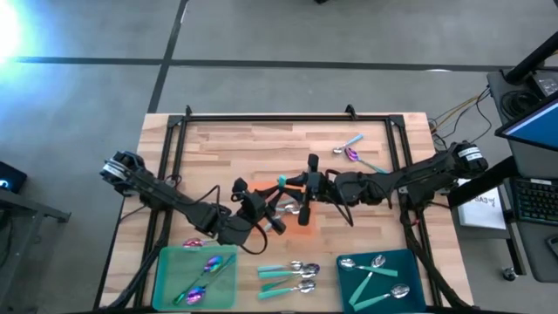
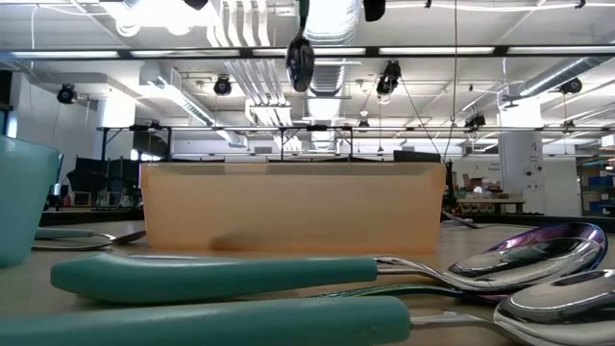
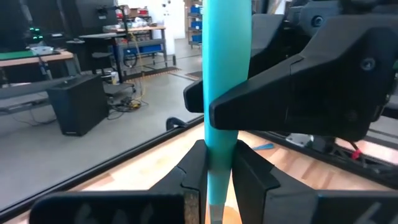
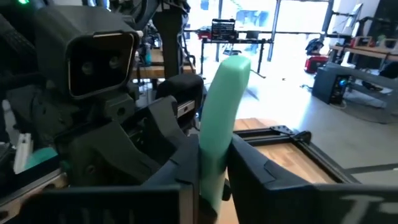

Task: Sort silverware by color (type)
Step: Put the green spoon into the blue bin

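High view shows both dark arms meeting above the flat orange rectangular tray (image 1: 301, 209) at mid-table. Left gripper (image 3: 217, 174) clamps its matte black fingers on a smooth, slim teal-green spoon handle (image 3: 227, 68), held upright. Right gripper (image 4: 214, 171) pinches the same rounded, teal-green plastic spoon handle (image 4: 221, 118). More spoons with glossy bowls lie in the green tray (image 1: 193, 279), in the teal tray (image 1: 384, 281), between them, and on the bare wooden tabletop (image 1: 261, 144).
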`<state>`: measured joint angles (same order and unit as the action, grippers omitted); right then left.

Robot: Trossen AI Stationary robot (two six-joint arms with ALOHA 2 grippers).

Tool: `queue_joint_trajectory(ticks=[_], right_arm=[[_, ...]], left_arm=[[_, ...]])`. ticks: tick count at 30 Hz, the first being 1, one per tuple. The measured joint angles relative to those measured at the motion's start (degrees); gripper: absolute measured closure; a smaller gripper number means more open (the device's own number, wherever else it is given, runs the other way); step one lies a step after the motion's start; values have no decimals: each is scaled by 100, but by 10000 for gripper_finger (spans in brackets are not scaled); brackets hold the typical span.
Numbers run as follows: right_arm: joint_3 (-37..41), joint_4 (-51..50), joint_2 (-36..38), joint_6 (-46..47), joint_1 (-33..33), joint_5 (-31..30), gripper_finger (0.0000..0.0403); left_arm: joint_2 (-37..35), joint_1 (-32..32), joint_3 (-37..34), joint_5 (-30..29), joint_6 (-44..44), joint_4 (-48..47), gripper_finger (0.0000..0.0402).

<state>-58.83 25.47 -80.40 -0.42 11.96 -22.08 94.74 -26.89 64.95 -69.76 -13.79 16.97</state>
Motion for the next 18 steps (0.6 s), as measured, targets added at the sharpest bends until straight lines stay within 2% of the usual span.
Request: queue_joint_trajectory(ticks=[4, 9, 15, 18], right_arm=[[2, 15, 0, -100, -27, 36, 359], [2, -145, 49, -286, -42, -28, 365], [2, -1214, 524, -159, -71, -123, 365], [2, -2228, 947, 344, -71, 251, 365]], left_arm=[[42, 4, 0, -15, -21, 79, 352], [33, -1, 0, 104, 63, 55, 291], [-143, -71, 0, 125, 654, -55, 234], [-295, -120, 0, 121, 626, -505, 224]])
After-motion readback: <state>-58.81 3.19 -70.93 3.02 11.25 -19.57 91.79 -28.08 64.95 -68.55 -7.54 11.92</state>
